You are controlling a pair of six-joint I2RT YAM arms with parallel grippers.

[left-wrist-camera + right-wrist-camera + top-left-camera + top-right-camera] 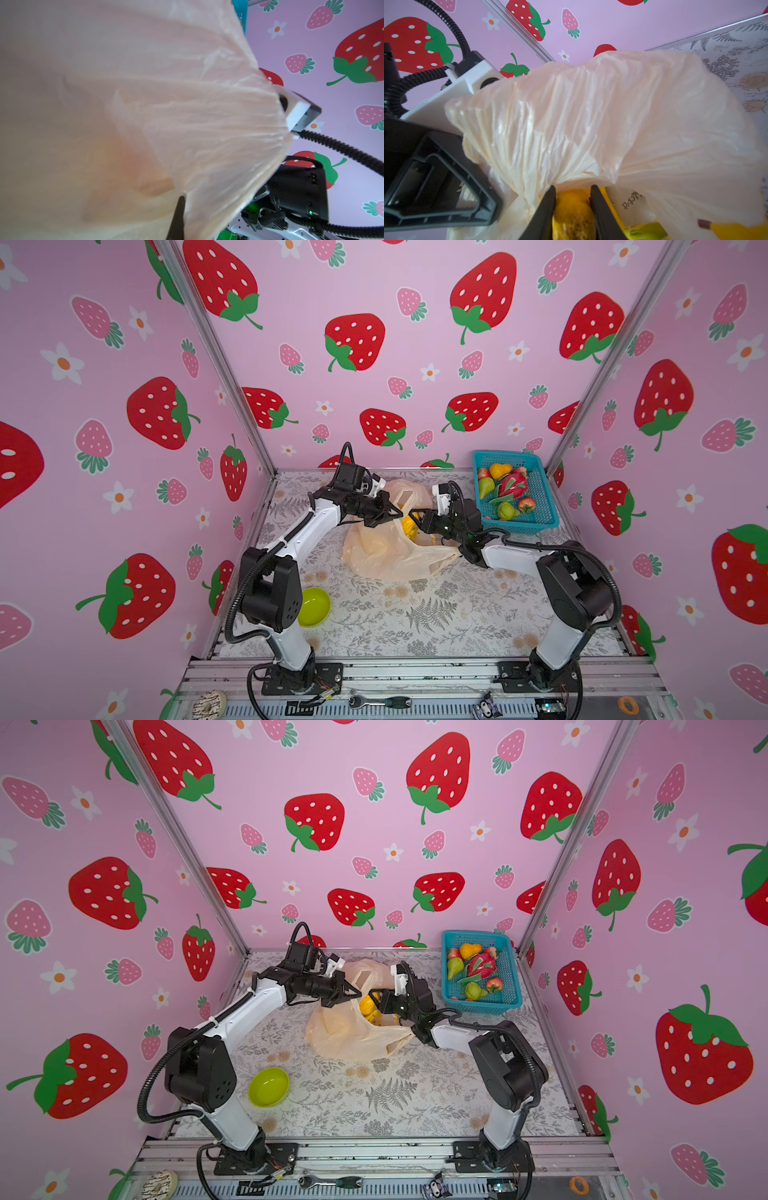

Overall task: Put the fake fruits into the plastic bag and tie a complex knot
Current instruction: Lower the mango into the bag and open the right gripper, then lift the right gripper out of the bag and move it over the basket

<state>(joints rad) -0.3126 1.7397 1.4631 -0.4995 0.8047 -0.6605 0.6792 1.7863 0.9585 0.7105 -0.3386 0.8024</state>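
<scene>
Peach film of the plastic bag (pixel 145 104) pressed close to the left wrist lens and hid nearly everything there; only one dark finger (pixel 179 216) of the left gripper (pixel 395 514) showed. In both top views its jaws were closed, pinching the bag's raised rim. The bag sat mid-table between the arms. The right gripper (pixel 573 187) held a yellow fruit (pixel 573 214) between part-spread fingers (pixel 600 207) at the bag's mouth; a banana (pixel 737 229) beside it was cut off by the frame edge. Other fruits (pixel 513 485) lay in the teal basket (pixel 521 526) at the back right. Fern-printed covering dressed the table (pixel 415 614); strawberry paper covered the walls (pixel 374 290).
</scene>
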